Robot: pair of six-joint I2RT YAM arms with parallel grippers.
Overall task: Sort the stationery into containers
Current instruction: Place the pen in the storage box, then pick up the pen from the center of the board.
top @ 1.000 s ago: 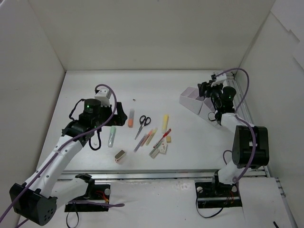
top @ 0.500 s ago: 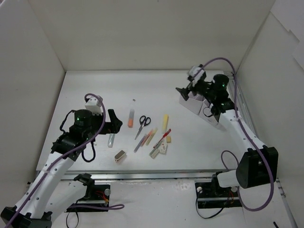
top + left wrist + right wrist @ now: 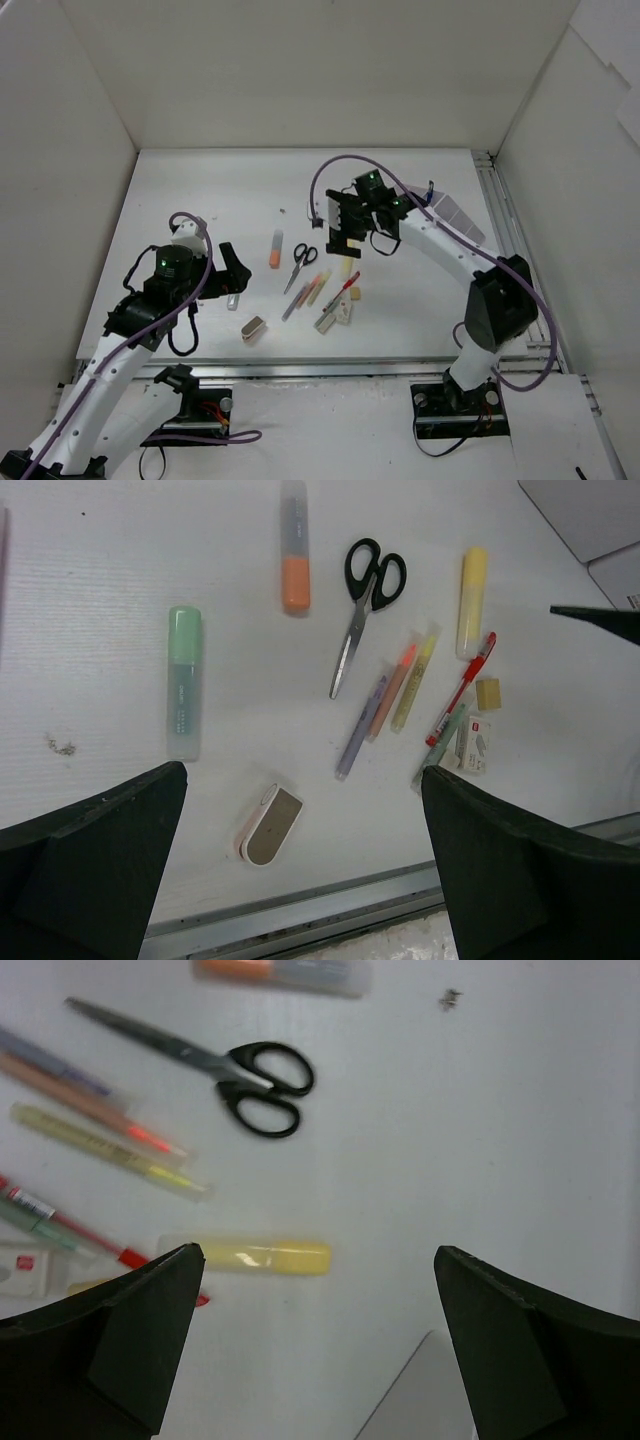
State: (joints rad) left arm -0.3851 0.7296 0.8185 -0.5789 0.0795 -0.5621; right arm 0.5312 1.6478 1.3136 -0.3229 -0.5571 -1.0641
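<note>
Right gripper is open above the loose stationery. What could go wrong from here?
The right gripper hangs open over the yellow plastic marker with its jaws lined up along the marker's length, not across it; without a wrist turn, the grasp may slip. The marker's end lies close to the thin red pen and small beige eraser, which a closing finger could shove.

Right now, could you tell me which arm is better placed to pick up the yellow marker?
Right, I think: the right gripper, open, hangs almost over the yellow marker. The left gripper sits farther off, by the green marker.
</note>
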